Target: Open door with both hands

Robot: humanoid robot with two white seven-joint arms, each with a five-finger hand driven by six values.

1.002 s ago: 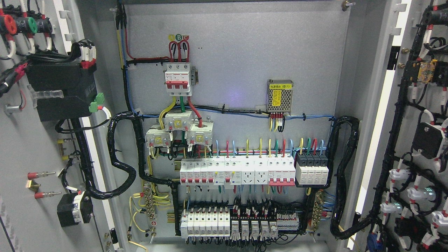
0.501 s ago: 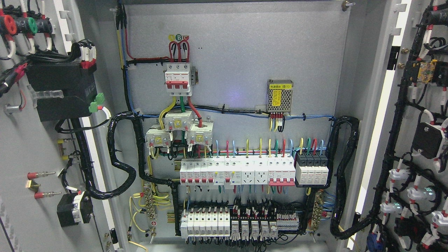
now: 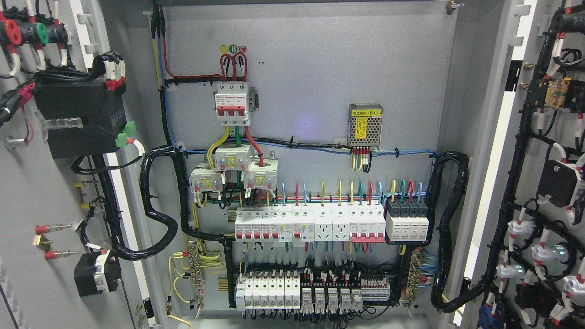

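Neither robot hand appears in the head view, so how the fingers are held cannot be told. Both doors stand swung open. The left door fills the left edge, its inner face toward the camera, carrying a black box, red and green round fittings at the top, and a thick black cable loom that loops from it into the cabinet. The right door fills the right edge (also inner face out), lined with black wiring and small white and black fittings. Between them lies the grey back panel. High on it sits a white breaker with red levers, fed by red wires. To its right is a small metal mesh power supply with a yellow label. Below runs a long row of white breakers, topped by coloured wires, and under that a lower row of white and black modules.
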